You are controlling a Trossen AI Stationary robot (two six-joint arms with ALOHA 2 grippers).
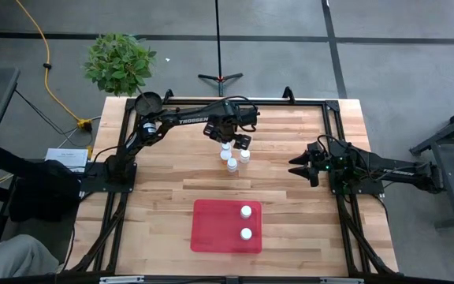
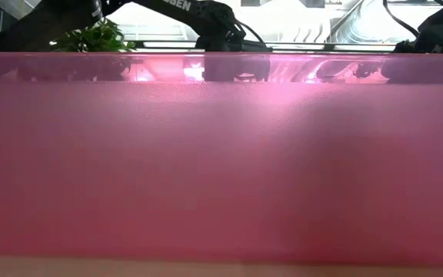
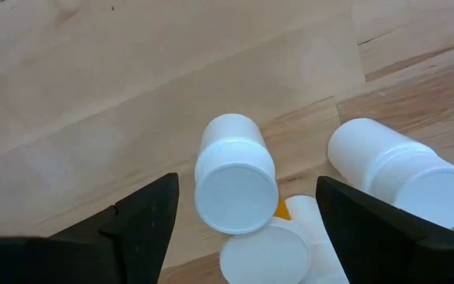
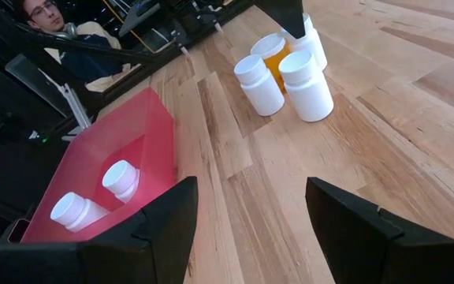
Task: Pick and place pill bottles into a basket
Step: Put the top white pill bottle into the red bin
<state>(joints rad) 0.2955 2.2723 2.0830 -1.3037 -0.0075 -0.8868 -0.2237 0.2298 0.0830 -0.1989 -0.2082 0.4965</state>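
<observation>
Dark left gripper [image 1: 232,136] hangs spread above clustered pill bottles [image 1: 233,156].

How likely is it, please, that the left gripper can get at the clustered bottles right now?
Probably yes: the left gripper is open directly above the bottles, with one bottle between its fingers and nothing blocking.

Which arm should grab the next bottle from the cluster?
Left. The left gripper hangs open directly over the pill bottles, one between its fingers. The right gripper waits open, off to the side.
</observation>
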